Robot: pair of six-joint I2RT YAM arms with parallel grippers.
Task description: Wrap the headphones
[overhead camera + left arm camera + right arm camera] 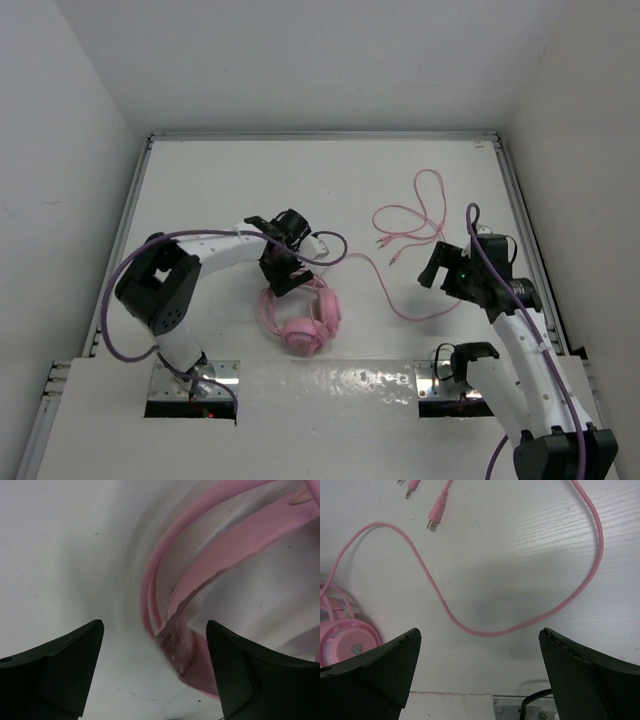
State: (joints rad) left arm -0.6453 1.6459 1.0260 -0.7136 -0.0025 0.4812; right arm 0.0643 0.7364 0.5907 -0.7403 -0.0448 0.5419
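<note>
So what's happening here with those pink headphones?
Two robot arms are setting about wrapping up the headphones, which lie on the white table. The left arm has its jaws open right over the headband, nothing gripped. The right arm hangs with open jaws above the loose cable, which is not wound at all: it trails away in loops to its plugs.

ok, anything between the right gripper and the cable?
Nothing visible. The right gripper is open over bare table, and the cable lies looped between its fingers in the wrist view. The headphones sit off to the side, under the left gripper.
</note>
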